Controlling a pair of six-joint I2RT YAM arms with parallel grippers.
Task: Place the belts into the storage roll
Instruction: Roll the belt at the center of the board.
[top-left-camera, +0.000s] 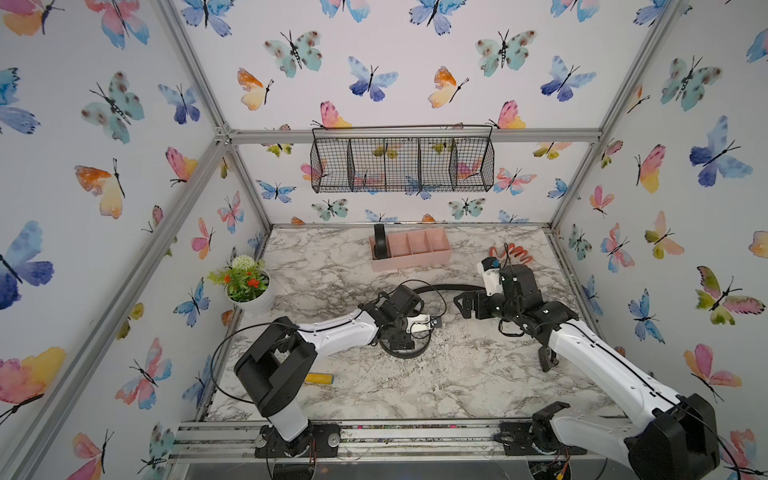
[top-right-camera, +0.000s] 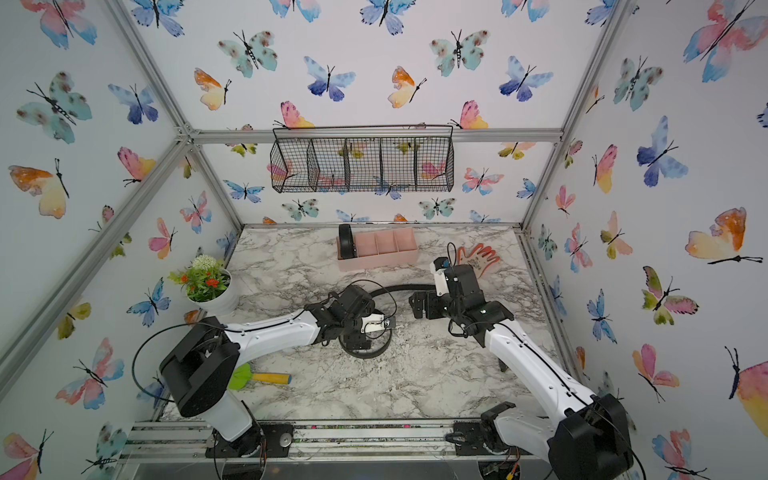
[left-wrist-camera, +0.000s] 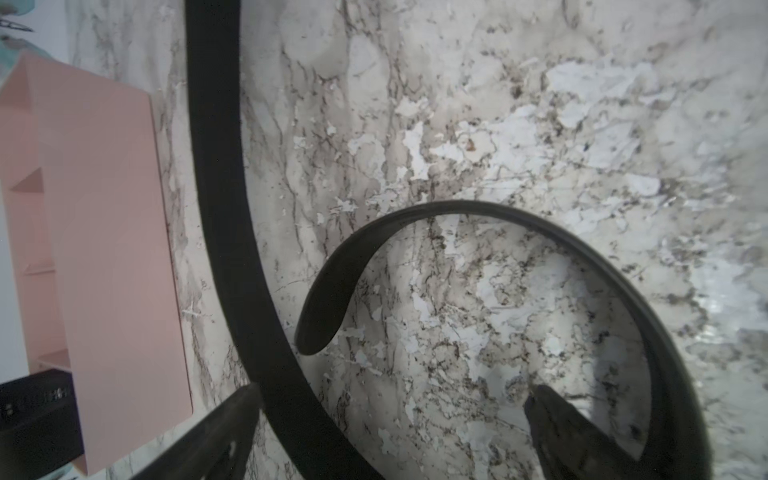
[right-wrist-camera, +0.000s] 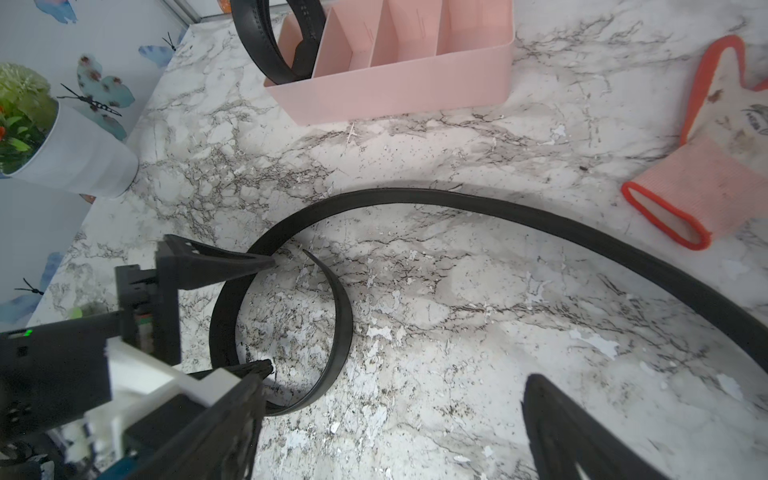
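One black belt (top-left-camera: 379, 241) stands coiled in the end compartment of the pale pink storage roll (top-left-camera: 419, 259) at the back of the table; it also shows as the coiled belt (right-wrist-camera: 266, 45) in the storage roll (right-wrist-camera: 399, 91). The second belt (top-left-camera: 451, 287) lies on the marble and curls into a loose loop (right-wrist-camera: 340, 316). My left gripper (top-left-camera: 401, 343) points down over that loop, open, with the strap (left-wrist-camera: 291, 395) running between its fingers without being clamped. My right gripper (top-left-camera: 460, 305) hovers open just right of the loop, holding nothing; its fingers (right-wrist-camera: 561, 424) frame bare marble.
A white flower pot (top-left-camera: 249, 291) stands at the left edge. An orange and white glove (top-left-camera: 511, 253) lies at the back right. A yellow-handled tool (top-right-camera: 270, 378) lies by the left arm's base. A black wire basket (top-left-camera: 401, 164) hangs on the back wall.
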